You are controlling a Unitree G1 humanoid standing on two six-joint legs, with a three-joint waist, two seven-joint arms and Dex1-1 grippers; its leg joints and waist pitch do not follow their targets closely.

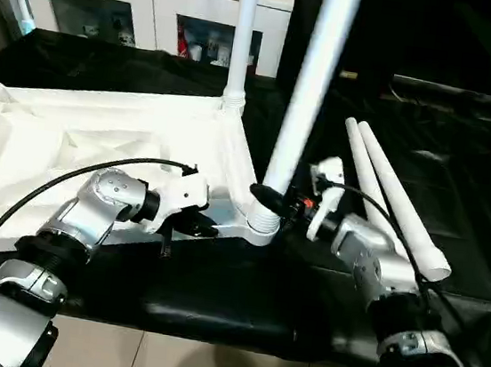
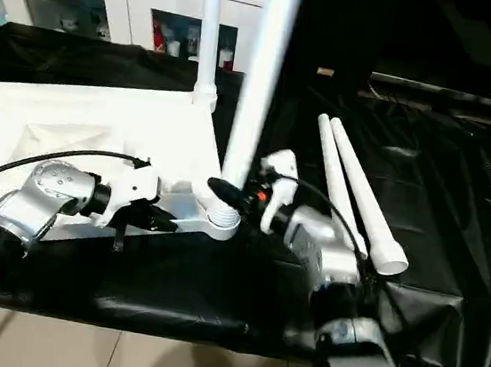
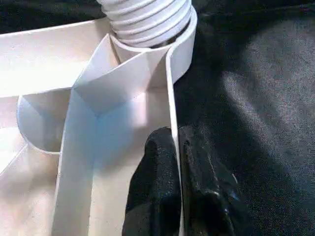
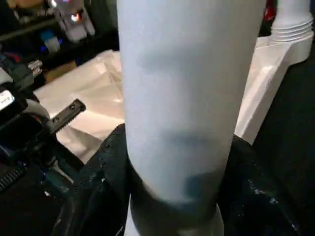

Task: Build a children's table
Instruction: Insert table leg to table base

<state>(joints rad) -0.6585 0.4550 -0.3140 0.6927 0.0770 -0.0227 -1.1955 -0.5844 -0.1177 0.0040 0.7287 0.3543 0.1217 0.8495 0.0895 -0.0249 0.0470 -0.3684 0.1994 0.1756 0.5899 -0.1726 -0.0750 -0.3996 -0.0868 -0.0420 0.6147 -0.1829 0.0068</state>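
Tabletop (image 1: 98,143) lying underside up on the black-draped table (image 1: 214,296), ribbed compartments bare; near corner socket (image 1: 261,226) holding the threaded end of a leg (image 1: 310,93), tilted slightly off upright; far corner socket (image 1: 233,104) holding a second leg (image 1: 244,31), upright. Four legs counted: two standing in sockets, two loose legs (image 1: 396,197) lying side by side, touching, on the black cloth just beyond and outboard of the right gripper. Right gripper (image 1: 279,201) clamped on the tilted leg just above its threads, black fingers (image 4: 98,177) wrapped on either side of the white tube, the socket directly below the grip. Left gripper (image 1: 197,225) pinched tight on the tabletop's thin rim wall (image 3: 172,88), one finger (image 3: 155,182) inside the rim, the other outside over the black cloth; the filled near socket just ahead of its fingertips, ribs meeting in a corner there. Two grippers near each other, the near socket between them. White cabinet (image 1: 151,2) with glass doors well beyond the table, small items behind the glass too dim to name.
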